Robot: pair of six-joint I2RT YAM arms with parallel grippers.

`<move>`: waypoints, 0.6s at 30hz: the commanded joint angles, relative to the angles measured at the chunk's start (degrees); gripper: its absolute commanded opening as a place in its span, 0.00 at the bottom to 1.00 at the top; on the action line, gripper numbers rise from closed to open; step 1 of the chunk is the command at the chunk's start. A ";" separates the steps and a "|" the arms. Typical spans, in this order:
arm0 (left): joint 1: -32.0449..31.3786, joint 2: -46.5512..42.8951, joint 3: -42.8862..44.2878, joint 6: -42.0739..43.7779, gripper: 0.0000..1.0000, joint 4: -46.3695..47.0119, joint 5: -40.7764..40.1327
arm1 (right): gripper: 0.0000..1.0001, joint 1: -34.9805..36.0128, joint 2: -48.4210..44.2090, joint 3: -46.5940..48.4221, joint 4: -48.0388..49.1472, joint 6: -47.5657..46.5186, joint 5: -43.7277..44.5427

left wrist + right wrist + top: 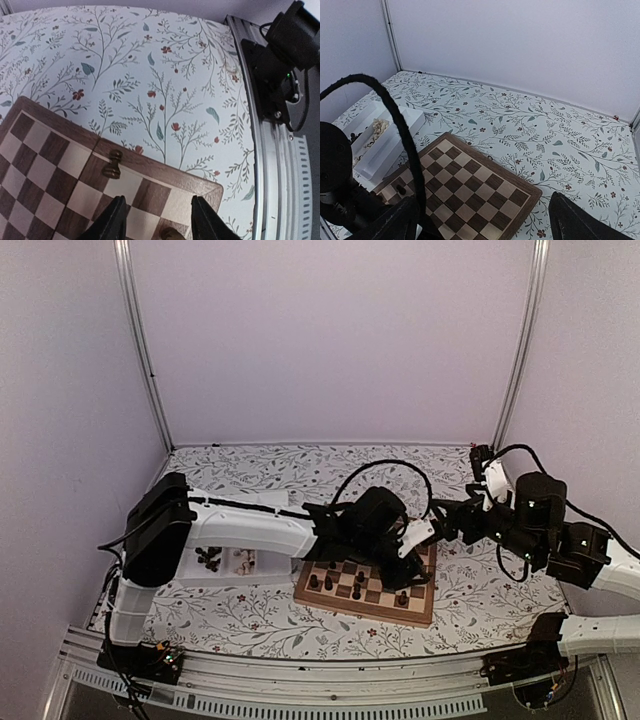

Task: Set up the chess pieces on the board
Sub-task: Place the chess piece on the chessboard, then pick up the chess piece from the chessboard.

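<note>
Wooden and checkered, the board (345, 608) lies on a flowered tablecloth (300, 465), with a few dark chess pieces (357, 585) standing on its near rows. The left gripper (159, 220) hangs over the board's near right corner with its fingers (117, 220) apart. A rounded piece top (170, 233) shows between them (touching or not, I cannot tell). A dark pawn (113, 165) stands on an edge square just beyond. The right gripper (485, 200) hovers near the board's far right corner, spread wide. More pieces sit in the white tray (200, 578) left of the board.
</note>
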 commanded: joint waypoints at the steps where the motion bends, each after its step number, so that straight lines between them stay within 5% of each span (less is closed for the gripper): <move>1: 1.74 4.56 7.40 0.73 0.46 -5.50 3.41 | 0.92 -1.99 -0.74 2.62 -0.15 0.89 0.41; 18: 2.45 13.51 18.04 2.55 0.47 -12.44 3.18 | 0.92 -4.32 3.94 4.21 0.35 1.41 -1.41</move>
